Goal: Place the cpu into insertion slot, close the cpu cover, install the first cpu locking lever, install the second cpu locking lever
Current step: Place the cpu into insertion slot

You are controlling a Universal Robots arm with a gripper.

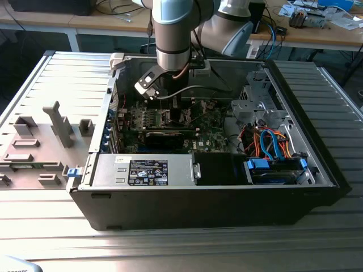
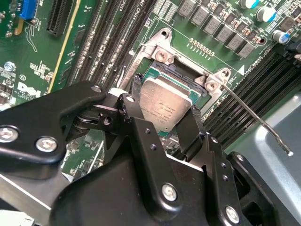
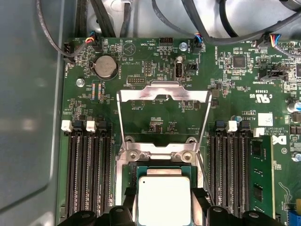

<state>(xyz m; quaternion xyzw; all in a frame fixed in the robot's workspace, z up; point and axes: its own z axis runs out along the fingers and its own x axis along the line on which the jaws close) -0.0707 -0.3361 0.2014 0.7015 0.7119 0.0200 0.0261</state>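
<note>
An open black metal computer case (image 1: 198, 199) is pictured lying on its side on a ribbed silvery metal table (image 1: 170, 245). A grey-and-blue jointed robot arm (image 1: 172, 34) is seen entering the case from above, its dark gripper (image 1: 177, 106) held close over the green motherboard (image 1: 214, 133). A silvery boxed power supply (image 1: 110, 170) bearing a black label is set along the near wall, with orange and blue cables (image 1: 267, 141) bundled toward the exterior view's right. Grey plastic fixture blocks (image 1: 59, 122) are stood on the table at the exterior view's left. A cluttered wooden workbench (image 1: 317, 35) is seen behind.
</note>
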